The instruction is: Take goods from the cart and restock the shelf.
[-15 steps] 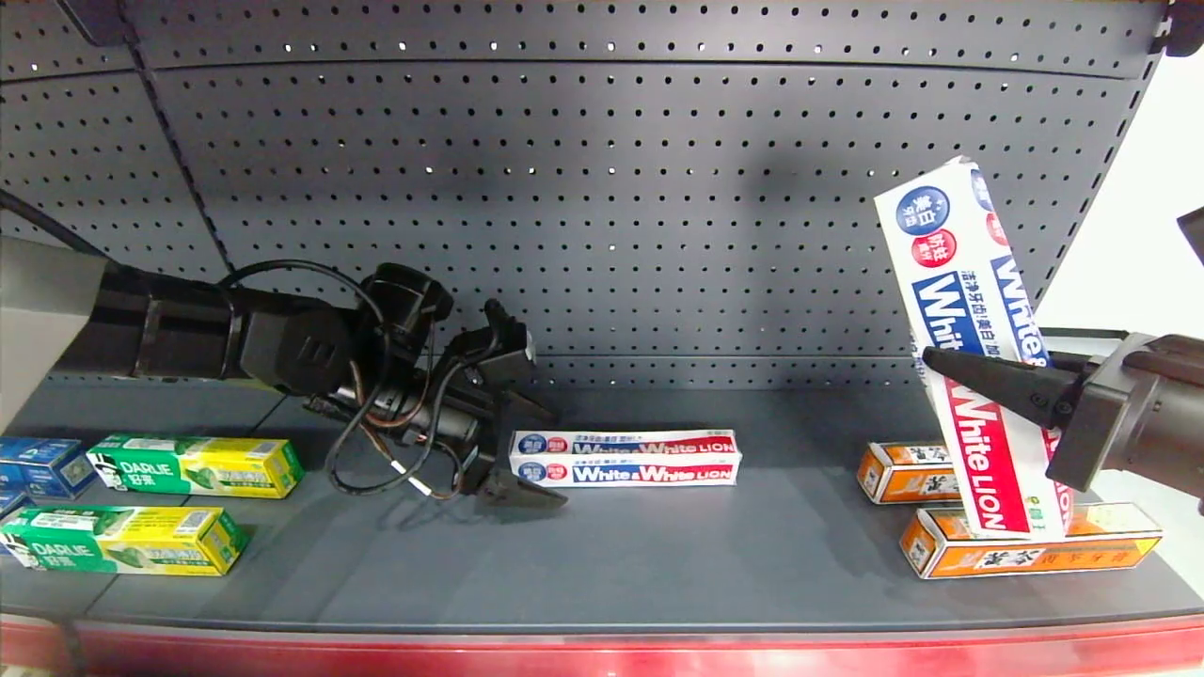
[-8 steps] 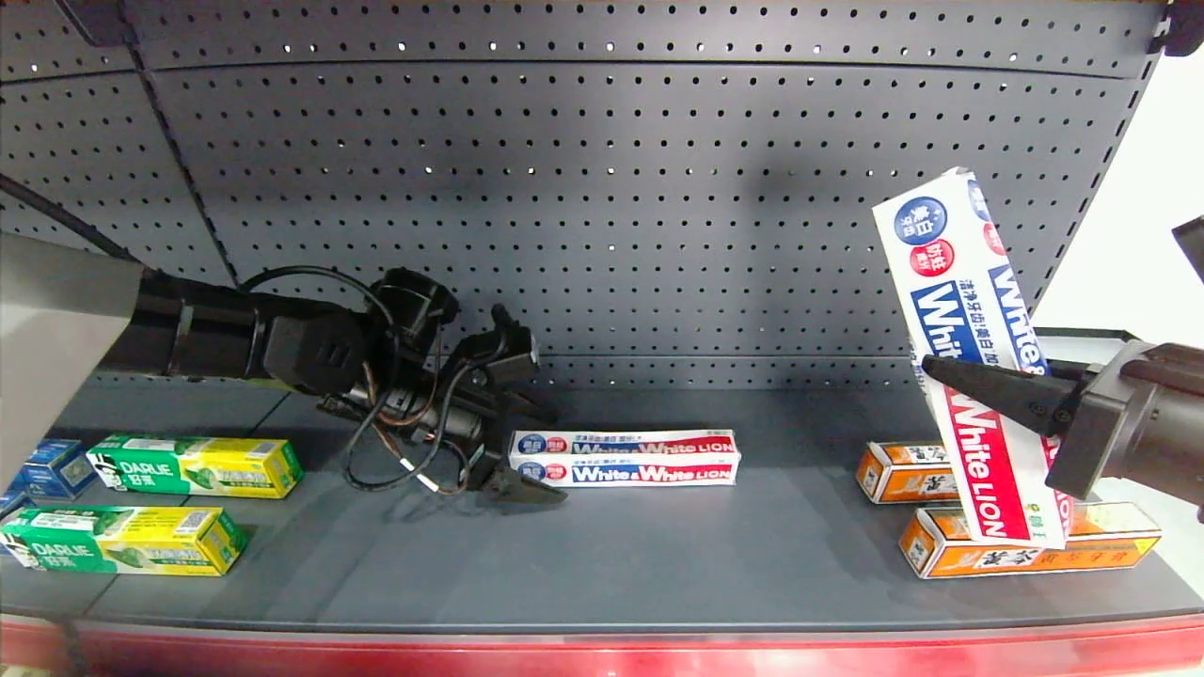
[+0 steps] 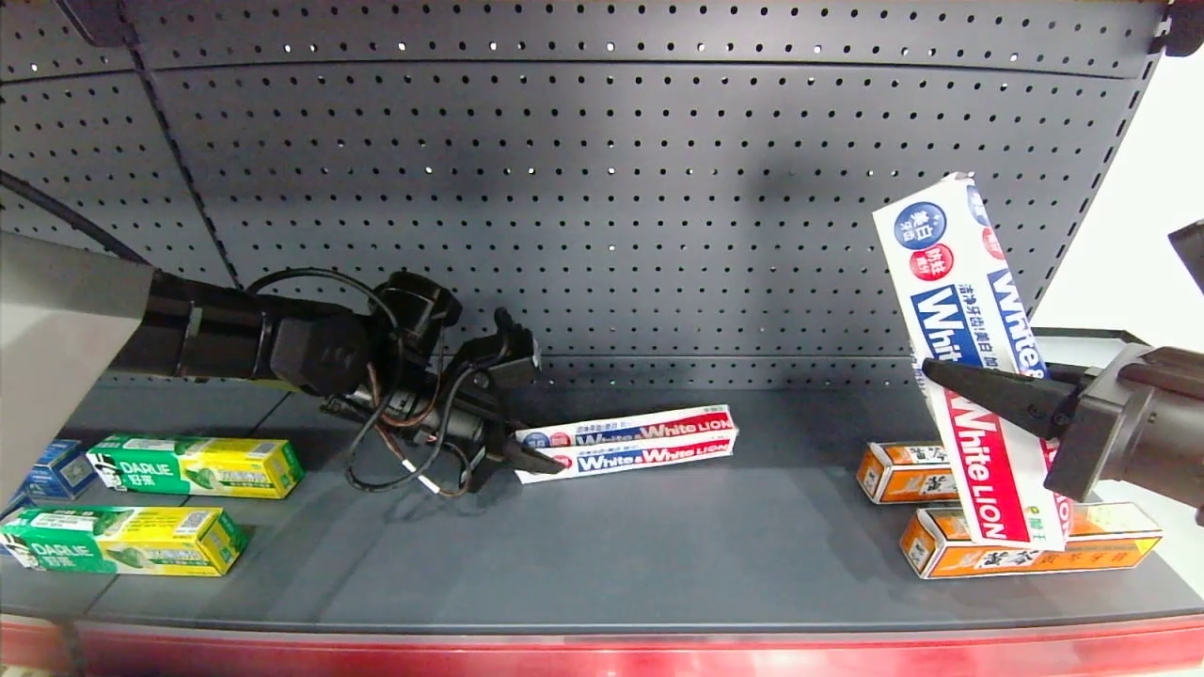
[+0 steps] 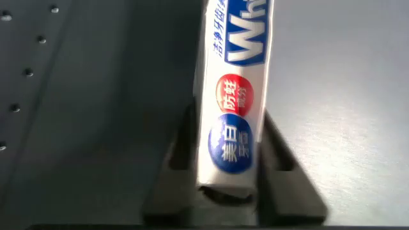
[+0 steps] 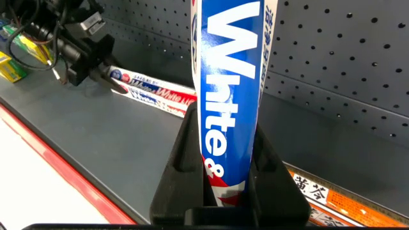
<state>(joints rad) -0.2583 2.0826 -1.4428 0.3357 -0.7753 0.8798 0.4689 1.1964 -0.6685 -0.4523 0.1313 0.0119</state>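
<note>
Two white toothpaste boxes in play, each with blue and red bands and round blue and red badges at one end.

Head view: I see the shelf box [image 3: 640,442] lying on the grey shelf deck [image 3: 658,564] at centre. It lies skewed, its 3 o'clock end higher in frame than the other. The left claw [image 3: 538,453] is at its 9 o'clock end, clamped on that end. The second box [image 3: 959,310] is over at 3 o'clock, held off the deck, nearly upright, top leaning toward 11 o'clock. The right claw [image 3: 941,371] is clenched around its middle. Its lower end overlaps two orange boxes [image 3: 898,470] lying on the deck. Two green-yellow boxes [image 3: 198,464] and a blue box [image 3: 52,467] lie at 9 o'clock. The pegboard back [image 3: 611,207] runs across 12 o'clock.

Left wrist view: the badge end of the shelf box [image 4: 233,102] sits between the black fingers [image 4: 182,147], one pressed on each long side. The end flap looks slightly dented.

Right wrist view: the second box [image 5: 230,76] stands in the right claw's fingers [image 5: 192,147], blue lettered face toward the camera, gripped on both sides. Farther off, the left claw [image 5: 96,54] is on the shelf box [image 5: 156,92], and an orange box [image 5: 332,191] lies just beside my held one.
</note>
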